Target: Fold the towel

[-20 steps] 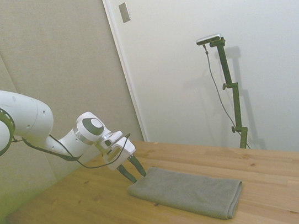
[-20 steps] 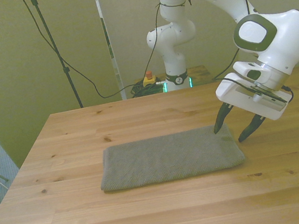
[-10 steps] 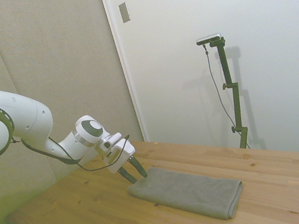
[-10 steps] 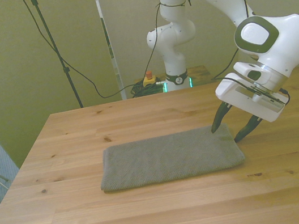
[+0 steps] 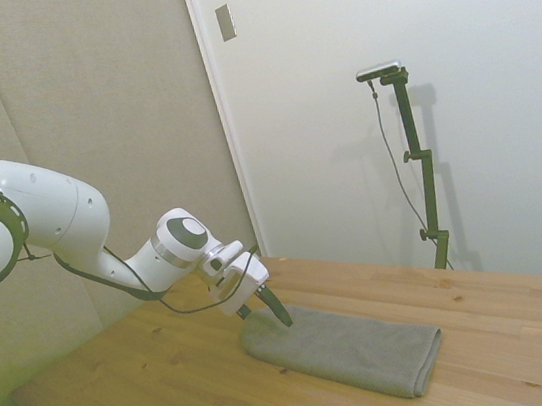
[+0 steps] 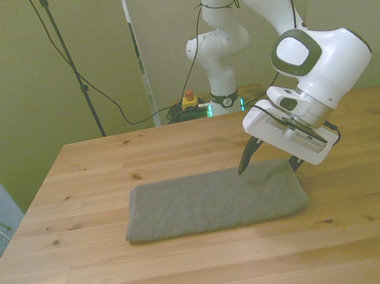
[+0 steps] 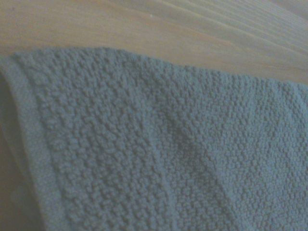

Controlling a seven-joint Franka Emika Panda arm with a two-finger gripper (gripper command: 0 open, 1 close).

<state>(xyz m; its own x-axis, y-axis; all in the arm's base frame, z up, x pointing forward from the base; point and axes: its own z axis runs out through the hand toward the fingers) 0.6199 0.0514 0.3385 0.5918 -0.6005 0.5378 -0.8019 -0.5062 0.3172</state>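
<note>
Flat on the wooden table (image 6: 88, 275), the grey-brown towel (image 6: 207, 202) lies as a long folded rectangle, one short end under the white Franka arm's gripper (image 6: 270, 163). From the front, the gripper's dark fingers (image 6: 246, 159) stand spread, one tip over the towel and the other mostly hidden behind the wrist near the towel's end on the front view's right. From the side, the gripper (image 5: 271, 311) shows as a white hand with dark tips at the far left end of the towel (image 5: 357, 347). Close up, the wrist camera fills with the towel's (image 7: 159, 149) pebbled weave and a flat hem band.
</note>
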